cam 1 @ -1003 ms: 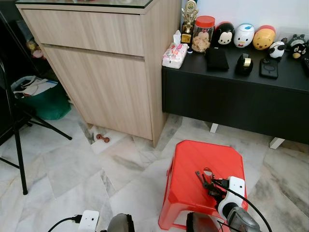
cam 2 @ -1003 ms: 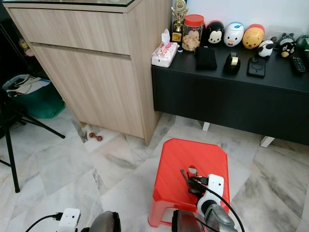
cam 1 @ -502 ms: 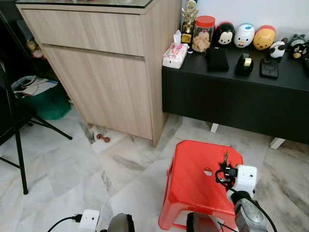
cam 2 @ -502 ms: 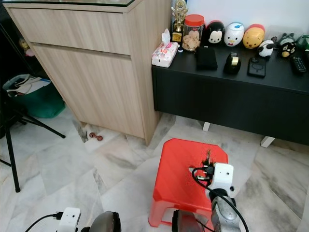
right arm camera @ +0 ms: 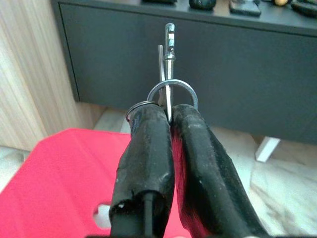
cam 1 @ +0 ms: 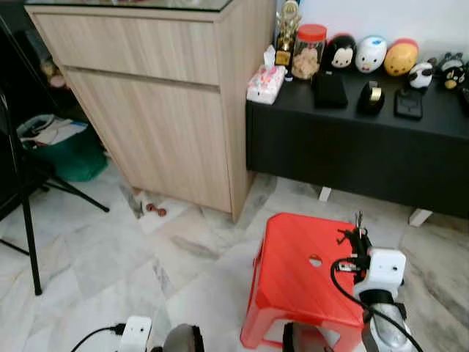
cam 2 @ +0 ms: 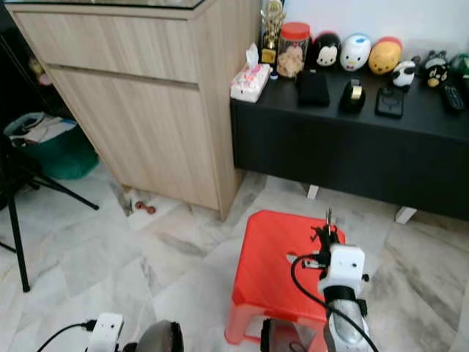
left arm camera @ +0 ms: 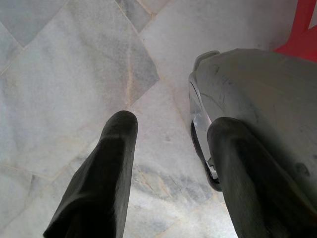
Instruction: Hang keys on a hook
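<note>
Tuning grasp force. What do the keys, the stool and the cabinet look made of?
Keys: metal, silvery rings with glints, pinched in the right gripper.
Stool: probably plastic, glossy moulded red with ribbed top.
Cabinet: light wood or wood-look laminate, matte grain.

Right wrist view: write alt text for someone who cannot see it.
The right tool pinches a set of keys between its two black fingers, a silver key ring and clasp sticking up past the tips. Below lies a red plastic stool; beyond stand a black low cabinet and a light wood cabinet.
</note>
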`<state>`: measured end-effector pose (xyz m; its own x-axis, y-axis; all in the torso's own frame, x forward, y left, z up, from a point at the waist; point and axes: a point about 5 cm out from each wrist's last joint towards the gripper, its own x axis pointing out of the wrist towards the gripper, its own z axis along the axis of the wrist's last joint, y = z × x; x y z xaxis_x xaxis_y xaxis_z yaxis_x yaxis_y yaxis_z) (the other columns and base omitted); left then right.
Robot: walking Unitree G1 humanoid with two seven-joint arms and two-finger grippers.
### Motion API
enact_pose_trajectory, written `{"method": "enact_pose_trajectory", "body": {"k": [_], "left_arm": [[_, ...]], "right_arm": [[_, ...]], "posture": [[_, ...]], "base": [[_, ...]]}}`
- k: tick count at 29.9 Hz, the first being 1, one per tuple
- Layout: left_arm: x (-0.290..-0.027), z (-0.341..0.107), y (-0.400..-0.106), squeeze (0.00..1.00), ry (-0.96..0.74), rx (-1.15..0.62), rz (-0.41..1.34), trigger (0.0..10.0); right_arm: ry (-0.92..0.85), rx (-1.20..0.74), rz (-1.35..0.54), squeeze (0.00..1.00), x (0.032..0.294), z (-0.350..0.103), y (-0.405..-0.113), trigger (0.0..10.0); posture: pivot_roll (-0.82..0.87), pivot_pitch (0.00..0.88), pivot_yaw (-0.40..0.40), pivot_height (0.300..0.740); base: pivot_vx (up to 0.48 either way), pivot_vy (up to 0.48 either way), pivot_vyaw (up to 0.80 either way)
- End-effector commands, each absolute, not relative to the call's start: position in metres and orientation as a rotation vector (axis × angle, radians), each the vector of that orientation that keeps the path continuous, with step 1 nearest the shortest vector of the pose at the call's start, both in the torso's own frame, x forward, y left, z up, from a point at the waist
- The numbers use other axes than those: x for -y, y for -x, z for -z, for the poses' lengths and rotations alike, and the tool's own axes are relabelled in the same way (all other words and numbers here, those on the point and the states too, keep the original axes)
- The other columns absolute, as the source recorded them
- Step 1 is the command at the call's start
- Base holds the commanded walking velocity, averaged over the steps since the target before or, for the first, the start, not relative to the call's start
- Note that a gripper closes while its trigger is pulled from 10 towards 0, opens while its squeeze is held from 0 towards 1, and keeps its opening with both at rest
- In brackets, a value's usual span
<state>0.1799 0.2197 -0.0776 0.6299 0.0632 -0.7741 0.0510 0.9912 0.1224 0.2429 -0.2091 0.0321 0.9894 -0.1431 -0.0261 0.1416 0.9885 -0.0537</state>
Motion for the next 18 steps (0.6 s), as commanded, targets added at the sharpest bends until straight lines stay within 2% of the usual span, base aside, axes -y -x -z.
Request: {"method": "enact_pose_trajectory", "body": {"k": [1,18], "left_arm": [[-0.2184,0.0812,-0.1738,0.0,-0.12,-0.919,-0.01,10.0],[-0.2266,0.0795,-0.1736,0.0,-0.129,-0.923,-0.017,10.0]], "right_arm": [[0.052,-0.03,0.15,0.0,0.2081,-0.0334,-0.2422,10.0],[0.049,-0.09,0.123,0.0,0.2017,-0.0301,-0.2467,10.0]], "posture": [[-0.01,0.046,0.034,0.623],[-0.01,0.052,0.035,0.623]], "base": [[0.0,0.0,0.0],[0.0,0.0,0.0]]}}
